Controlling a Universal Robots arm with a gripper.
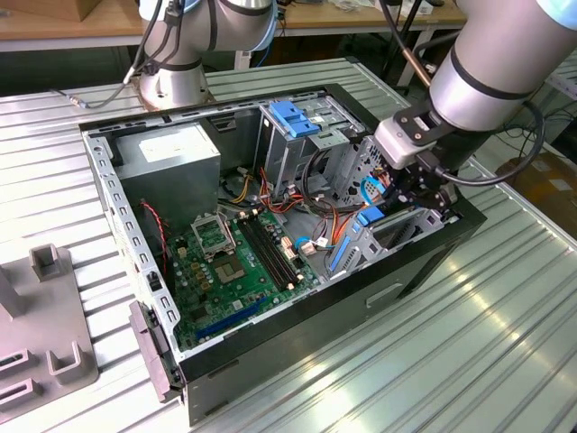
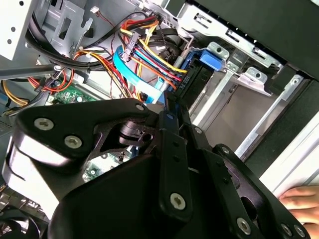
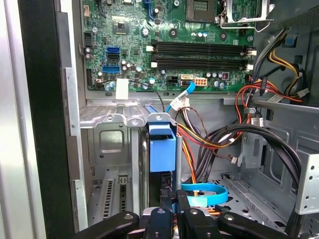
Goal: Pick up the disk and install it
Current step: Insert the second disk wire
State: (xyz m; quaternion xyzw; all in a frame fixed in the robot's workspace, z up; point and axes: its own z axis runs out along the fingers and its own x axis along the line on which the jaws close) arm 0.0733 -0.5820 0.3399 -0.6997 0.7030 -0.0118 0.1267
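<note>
One risk stands out: the fingers point(image 3: 169, 211), clamped on the disk's point(image 3: 162, 149) blue rail, could jam it against the cables point(image 3: 209, 137) just beside them.

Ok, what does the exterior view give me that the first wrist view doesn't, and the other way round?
Exterior view alone: the grey power-supply box, the blue bracket atop the drive cage, and a grey fixture on the table at the exterior view's left.
First wrist view alone: a close look into the bay, with the disk seen edge-on between metal walls and the gripper right at its near end.
Both: the green motherboard, the coloured cable bundle, and the gripper at the disk bay.
</note>
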